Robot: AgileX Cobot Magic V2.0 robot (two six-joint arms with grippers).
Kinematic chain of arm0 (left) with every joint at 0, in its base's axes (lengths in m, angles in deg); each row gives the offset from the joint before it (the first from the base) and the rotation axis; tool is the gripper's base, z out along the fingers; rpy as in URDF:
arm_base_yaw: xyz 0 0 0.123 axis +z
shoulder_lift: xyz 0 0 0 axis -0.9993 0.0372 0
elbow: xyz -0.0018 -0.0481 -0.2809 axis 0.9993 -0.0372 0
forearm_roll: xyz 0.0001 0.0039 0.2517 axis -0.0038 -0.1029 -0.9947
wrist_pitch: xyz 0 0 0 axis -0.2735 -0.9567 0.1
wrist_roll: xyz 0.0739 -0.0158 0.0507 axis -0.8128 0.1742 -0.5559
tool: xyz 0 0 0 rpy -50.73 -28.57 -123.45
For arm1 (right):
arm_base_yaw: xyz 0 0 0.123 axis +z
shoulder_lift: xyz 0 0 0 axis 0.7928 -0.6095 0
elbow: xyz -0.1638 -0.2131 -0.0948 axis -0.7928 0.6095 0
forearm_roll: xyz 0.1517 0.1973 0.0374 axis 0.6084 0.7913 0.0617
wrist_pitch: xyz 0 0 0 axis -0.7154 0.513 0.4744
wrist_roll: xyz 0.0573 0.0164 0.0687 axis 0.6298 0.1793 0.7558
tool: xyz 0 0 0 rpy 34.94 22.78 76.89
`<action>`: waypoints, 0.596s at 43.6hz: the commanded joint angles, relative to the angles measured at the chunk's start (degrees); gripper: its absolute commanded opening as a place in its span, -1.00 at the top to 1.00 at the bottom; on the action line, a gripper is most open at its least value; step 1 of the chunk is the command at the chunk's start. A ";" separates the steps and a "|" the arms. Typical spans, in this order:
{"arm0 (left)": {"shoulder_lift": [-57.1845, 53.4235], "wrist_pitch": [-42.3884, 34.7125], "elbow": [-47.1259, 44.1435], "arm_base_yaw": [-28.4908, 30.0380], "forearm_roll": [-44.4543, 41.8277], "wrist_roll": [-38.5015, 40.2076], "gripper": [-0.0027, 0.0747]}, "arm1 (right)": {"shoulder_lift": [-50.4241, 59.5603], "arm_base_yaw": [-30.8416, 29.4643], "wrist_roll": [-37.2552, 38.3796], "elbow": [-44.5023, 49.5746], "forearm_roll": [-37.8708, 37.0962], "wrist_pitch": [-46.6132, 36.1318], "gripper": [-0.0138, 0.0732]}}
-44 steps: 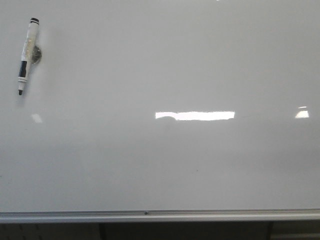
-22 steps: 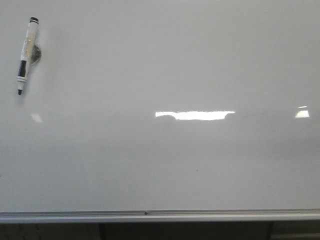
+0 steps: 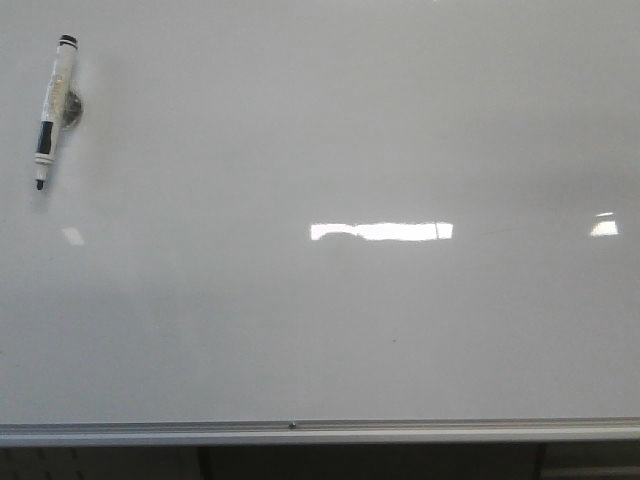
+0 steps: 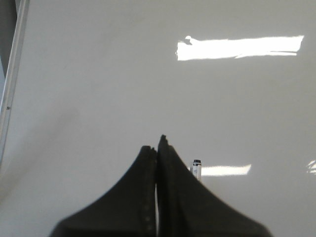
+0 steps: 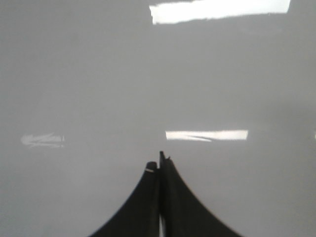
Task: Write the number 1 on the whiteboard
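Observation:
The glossy whiteboard fills the front view, and the number 1 is out of view in every frame. A white-and-black marker pen rests on the board at the far left, tip pointing toward the near edge. Neither gripper appears in the front view. In the left wrist view my left gripper is shut with nothing between its fingers, above the bare whiteboard. One end of the marker pen peeks out beside one finger. My right gripper is also shut and empty over the whiteboard.
A silver metal frame runs along the board's near edge, and shows again as a strip in the left wrist view. A dark round spot sits beside the pen. Bright glare patches lie on the board.
The pen has not moved. The long glare strip in the front view has become a little shorter at its right end.

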 commanded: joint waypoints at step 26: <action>23.74 10.89 5.06 -0.35 1.22 0.65 0.98 | -25.46 0.05 -0.40 -4.70 0.00 6.31 0.84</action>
